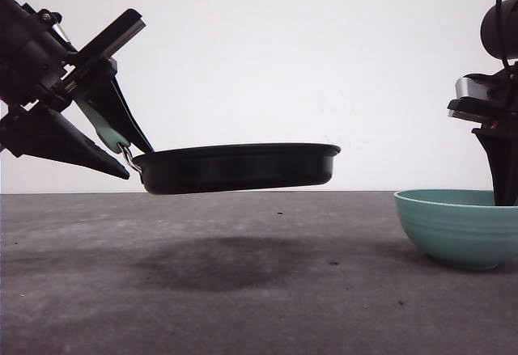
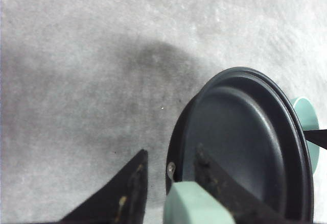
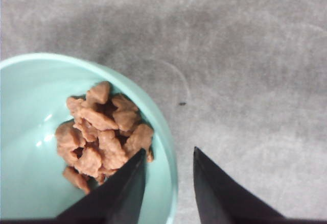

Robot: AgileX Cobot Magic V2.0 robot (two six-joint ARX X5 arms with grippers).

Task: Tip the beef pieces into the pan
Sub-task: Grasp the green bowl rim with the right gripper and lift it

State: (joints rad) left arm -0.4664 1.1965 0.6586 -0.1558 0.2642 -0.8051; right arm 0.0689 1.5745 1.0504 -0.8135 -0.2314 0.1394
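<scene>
Holding stage: pan raised in the air, bowl on the surface, pour not yet begun.

Left gripper (image 1: 121, 157): at the far left in the front view, fingers clamped on the pan's pale mint-green handle (image 2: 196, 206); in the left wrist view one finger lies along the handle and the other stands off to the side.

Pan: shallow round black metal frying pan (image 1: 239, 167), held roughly level above the surface, its shadow on the grey below it. Its inside looks bare in the left wrist view.

Surface: grey, mottled, matte surface (image 1: 243, 306) carrying the bowl.

Bowl: teal ribbed ceramic bowl (image 1: 457, 230), resting on the surface at the far right, well apart from the pan.

Beef pieces: small reddish-brown irregular chunks (image 3: 102, 132) in a low heap inside the bowl, against the wall nearest the right gripper.

Right gripper (image 3: 168, 183): fingers apart and straddling the bowl's rim, one finger inside just beside the beef, the other outside. Not yet closed on the rim.

Risk, grip: a thin pinch on a smooth, curved rim may slip once the bowl is tilted, dropping the bowl or spilling the beef on the surface.

Risk, gap: with pan and bowl well apart, tipping before the bowl is over the pan would send pieces short.

Risk, pan: held by the handle alone, it may sag or twist under landing pieces.
</scene>
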